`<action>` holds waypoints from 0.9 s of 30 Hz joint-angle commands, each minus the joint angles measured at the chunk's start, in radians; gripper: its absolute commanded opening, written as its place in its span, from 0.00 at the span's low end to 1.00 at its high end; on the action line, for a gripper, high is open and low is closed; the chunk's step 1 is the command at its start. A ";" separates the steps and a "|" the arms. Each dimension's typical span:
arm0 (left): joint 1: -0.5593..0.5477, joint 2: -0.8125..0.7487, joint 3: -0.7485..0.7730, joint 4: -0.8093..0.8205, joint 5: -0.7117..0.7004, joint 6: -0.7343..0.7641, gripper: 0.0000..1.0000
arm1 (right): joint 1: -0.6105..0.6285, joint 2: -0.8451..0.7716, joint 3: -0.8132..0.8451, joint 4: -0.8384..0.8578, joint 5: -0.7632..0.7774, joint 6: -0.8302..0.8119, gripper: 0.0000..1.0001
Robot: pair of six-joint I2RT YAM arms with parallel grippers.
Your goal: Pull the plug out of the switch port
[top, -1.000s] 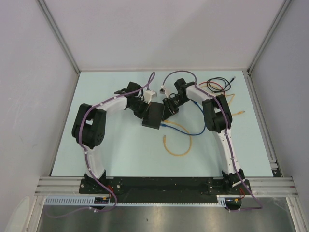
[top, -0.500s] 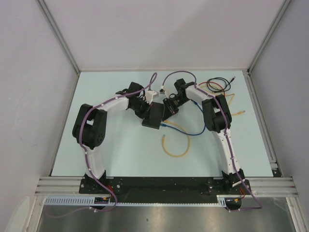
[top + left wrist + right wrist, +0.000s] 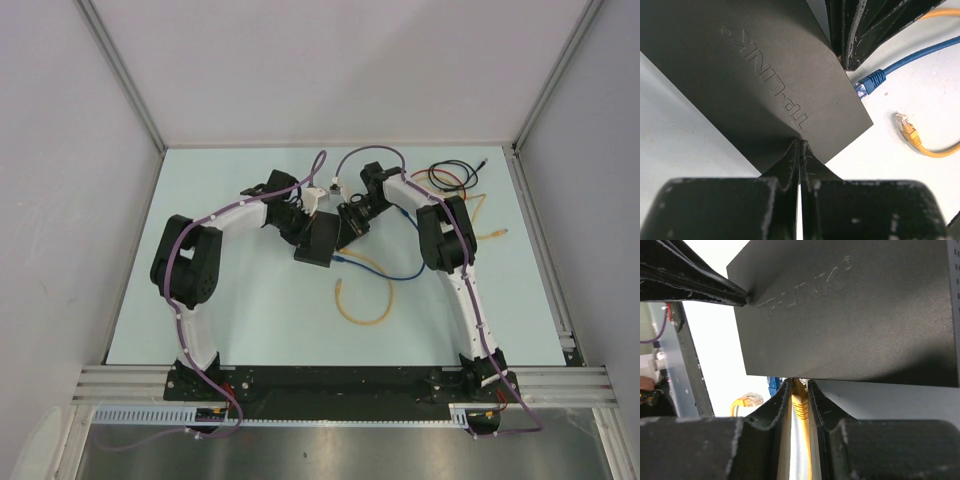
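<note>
Two grippers on the switch [image 3: 318, 243].
Right wrist alone shows my right gripper [image 3: 799, 385] pinching the yellow plug [image 3: 800, 406]; left gripper [image 3: 800, 146] closed empty, tips on switch.

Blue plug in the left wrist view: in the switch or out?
In: the blue plug sits in a port at the switch's edge, the back of its clear body showing.

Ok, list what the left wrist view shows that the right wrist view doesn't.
Left wrist only: the left gripper with its fingers pressed together, and the blue cable trailing from the blue plug. Right wrist only: the plug held between the right gripper's fingers at the switch's edge. Both: the switch's lettered top, the left gripper's tip at its corner, the blue plug and a loose yellow plug.
</note>
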 commanded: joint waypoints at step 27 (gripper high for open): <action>-0.027 0.015 -0.030 -0.037 -0.038 0.016 0.00 | -0.038 -0.018 0.041 -0.051 0.070 -0.034 0.31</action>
